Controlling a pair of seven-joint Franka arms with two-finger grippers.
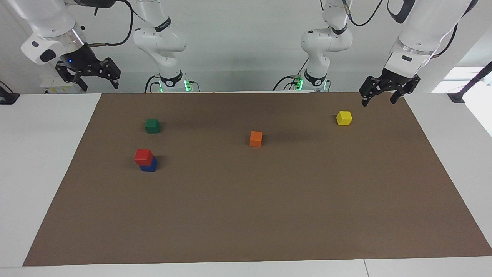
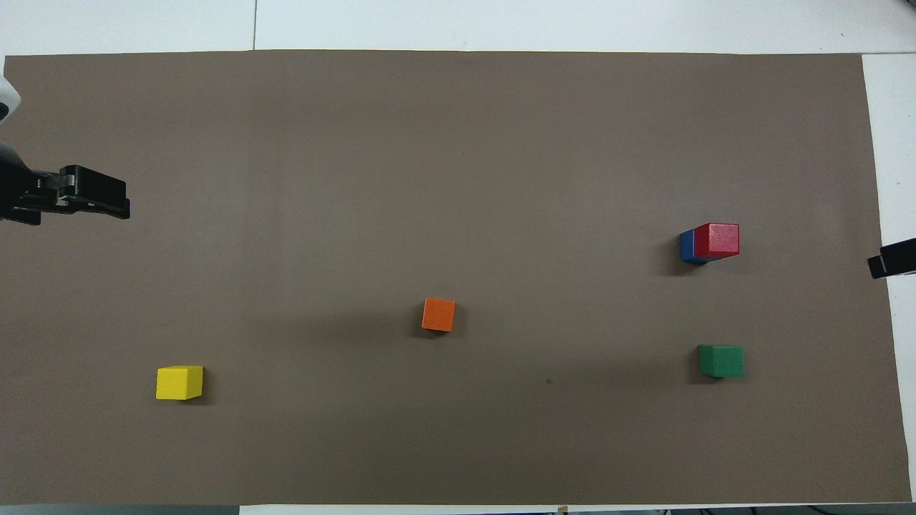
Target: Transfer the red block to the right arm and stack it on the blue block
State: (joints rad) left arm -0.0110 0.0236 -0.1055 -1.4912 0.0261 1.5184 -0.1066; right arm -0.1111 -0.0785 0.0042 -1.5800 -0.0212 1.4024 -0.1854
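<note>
The white worktop [image 1: 46, 161] carries a brown mat [image 1: 253, 207] that covers most of it. Directly on the mat lie four cubes: a green block [image 1: 152, 125] and a blue block [image 1: 150, 166] (a red block [image 1: 143, 156] sits on it) toward the right arm's end, an orange block [image 1: 256, 138] near the middle, and a yellow block [image 1: 344, 118] toward the left arm's end.

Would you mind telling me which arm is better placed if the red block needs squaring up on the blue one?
Probably the right. The red block sits on the blue block toward its end; the right gripper is raised there, the left gripper near the yellow block.
</note>
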